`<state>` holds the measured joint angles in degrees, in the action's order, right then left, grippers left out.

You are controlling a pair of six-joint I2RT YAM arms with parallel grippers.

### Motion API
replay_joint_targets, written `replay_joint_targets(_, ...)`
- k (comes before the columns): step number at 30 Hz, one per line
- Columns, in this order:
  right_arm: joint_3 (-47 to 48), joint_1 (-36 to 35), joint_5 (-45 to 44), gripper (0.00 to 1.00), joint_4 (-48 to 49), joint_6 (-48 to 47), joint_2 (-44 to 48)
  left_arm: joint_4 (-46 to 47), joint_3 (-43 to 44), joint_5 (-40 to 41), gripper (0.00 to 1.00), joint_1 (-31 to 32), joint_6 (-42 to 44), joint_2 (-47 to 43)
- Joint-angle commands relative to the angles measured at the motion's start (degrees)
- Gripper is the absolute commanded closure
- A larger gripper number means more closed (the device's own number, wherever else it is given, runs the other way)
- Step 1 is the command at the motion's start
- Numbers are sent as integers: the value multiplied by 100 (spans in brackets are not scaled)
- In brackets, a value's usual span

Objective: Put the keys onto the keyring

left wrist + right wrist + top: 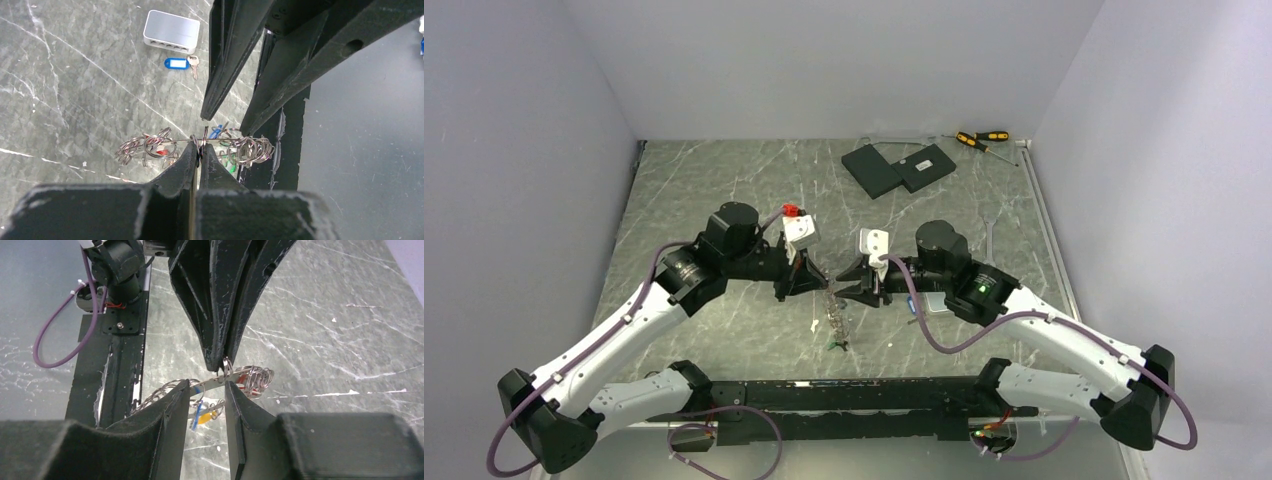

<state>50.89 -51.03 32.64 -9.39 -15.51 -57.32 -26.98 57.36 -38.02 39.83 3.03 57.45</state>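
Done: some coloured keys [201, 415] seem to hang from the keyring [250, 149]; bits of blue, yellow, red and green show under it.
Left: a blue-tagged key [177, 63] lies on the desk [75, 100] beside the pale slab [170, 31], well apart from the ring, so the task looks unfinished.
Keyring: a thin wire held above the desk between the arms, with small rings bunched on either side.
Left gripper [198, 150]: clamped tight on the wire.
Right gripper [206, 390]: jaws partly apart, straddling the wire without pinching it.

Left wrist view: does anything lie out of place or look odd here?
A key with a blue tag lies alone on the table beside the pale grey box, apart from the keyring pinched in the left gripper. It looks stray, since it is not on the ring. Nothing looks spilled or broken.
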Motion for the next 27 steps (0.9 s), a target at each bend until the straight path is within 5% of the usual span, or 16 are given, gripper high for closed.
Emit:
replay_joint_targets(1,76,66,330,65,489,-156,-28,482,-37,-320,100,24,157,-146)
replay_joint_targets(16,399,110,315,69,247,-102,-362,533,-94,-371,100,24,197,-139)
replay_joint_targets(27,421,119,528,90,198,-50,-488,578,-111,-393,100,20,178,-164)
